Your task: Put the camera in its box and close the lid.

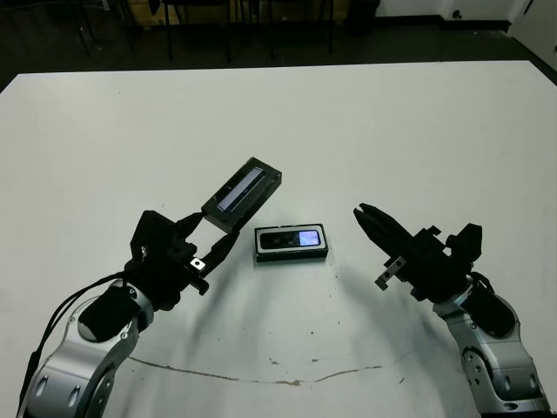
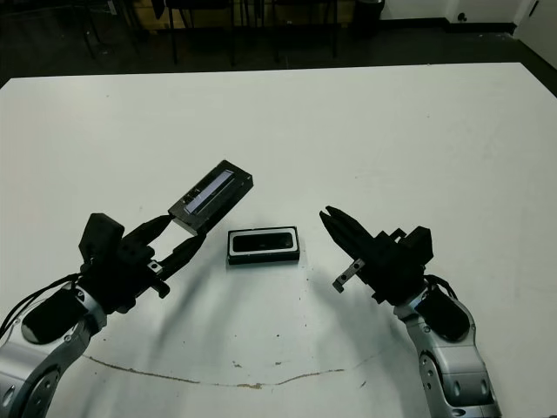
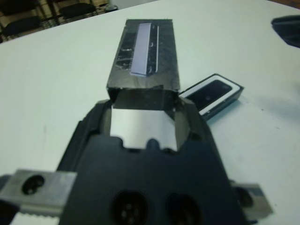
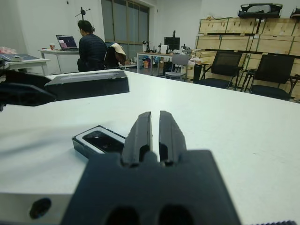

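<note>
My left gripper [image 1: 216, 228] is shut on the near end of the lid [image 1: 244, 193], a flat black cover with a pale strip, held tilted above the table. Just right of it and lower, the box [image 1: 258, 246] lies flat on the table with the camera [image 1: 291, 239] inside, its bluish patch facing up. The left wrist view shows the lid [image 3: 145, 51] rising from the fingers, the box [image 3: 213, 108] beyond it. My right gripper [image 1: 361, 213] hovers to the right of the box, shut and holding nothing, its fingers [image 4: 140, 129] pointing toward the box [image 4: 82, 143].
A thin dark crack line [image 1: 287, 380] runs across the white table near its front edge. Beyond the far table edge, a person [image 4: 91, 47] sits at a desk, and black chairs [image 4: 225, 65] stand by stacked crates.
</note>
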Controlling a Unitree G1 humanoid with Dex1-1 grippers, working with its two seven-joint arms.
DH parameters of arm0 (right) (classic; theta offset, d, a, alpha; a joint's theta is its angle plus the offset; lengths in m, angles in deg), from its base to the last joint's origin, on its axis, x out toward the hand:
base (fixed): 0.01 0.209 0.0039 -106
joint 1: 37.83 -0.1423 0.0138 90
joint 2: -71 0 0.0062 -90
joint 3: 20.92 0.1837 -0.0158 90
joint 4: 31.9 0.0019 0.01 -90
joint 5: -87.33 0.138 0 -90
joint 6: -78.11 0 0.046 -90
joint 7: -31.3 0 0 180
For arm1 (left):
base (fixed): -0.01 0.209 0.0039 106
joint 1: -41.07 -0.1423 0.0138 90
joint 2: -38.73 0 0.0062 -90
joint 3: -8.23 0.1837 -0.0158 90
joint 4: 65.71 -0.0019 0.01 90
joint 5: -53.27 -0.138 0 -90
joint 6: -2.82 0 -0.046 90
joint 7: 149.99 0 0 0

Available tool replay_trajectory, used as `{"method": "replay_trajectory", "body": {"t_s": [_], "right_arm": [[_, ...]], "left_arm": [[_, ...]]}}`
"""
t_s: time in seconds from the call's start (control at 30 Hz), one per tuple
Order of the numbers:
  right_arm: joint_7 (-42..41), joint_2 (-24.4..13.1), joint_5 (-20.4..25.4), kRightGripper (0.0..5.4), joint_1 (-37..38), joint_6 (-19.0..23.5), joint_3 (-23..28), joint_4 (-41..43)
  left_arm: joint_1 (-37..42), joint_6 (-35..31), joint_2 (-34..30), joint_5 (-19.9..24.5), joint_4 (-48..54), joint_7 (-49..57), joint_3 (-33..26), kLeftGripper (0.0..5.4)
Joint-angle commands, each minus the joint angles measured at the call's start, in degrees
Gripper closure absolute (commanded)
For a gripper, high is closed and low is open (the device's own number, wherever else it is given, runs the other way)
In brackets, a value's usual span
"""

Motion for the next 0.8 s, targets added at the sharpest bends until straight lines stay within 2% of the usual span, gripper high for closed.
{"method": "replay_trajectory", "body": {"t_s": [0.03,0.2,0.5,0.67,0.73,0.8], "right_arm": [[0.0,-0.3,0.4,5.40,0.7,1.1,0.1,-0.1],[-0.7,-0.8,-0.2,5.40,0.3,0.6,0.0,-0.8],[1.4,-1.3,-0.4,5.40,1.3,4.3,-0.1,4.2],[3.1,-1.1,1.3,5.40,2.1,8.2,-0.3,9.1],[3.5,-0.9,3.5,5.40,2.3,10.8,-0.1,11.1],[3.3,-1.1,4.0,5.40,2.1,11.3,0.0,11.3]], "left_arm": [[-3.5,1.9,-0.1,-0.4,0.0,0.7,-0.7,3.17],[-5.4,5.7,-2.4,0.7,-1.9,-2.9,-1.9,3.17],[-6.1,7.1,-5.3,2.0,-3.4,-6.3,-4.7,3.17],[-8.4,5.2,-4.4,2.5,-1.1,-4.1,-6.3,3.17],[-10.4,5.4,-2.8,1.5,-0.1,-1.5,-6.4,3.17],[-12.1,5.7,-1.6,0.0,0.7,1.1,-5.9,3.17]]}}
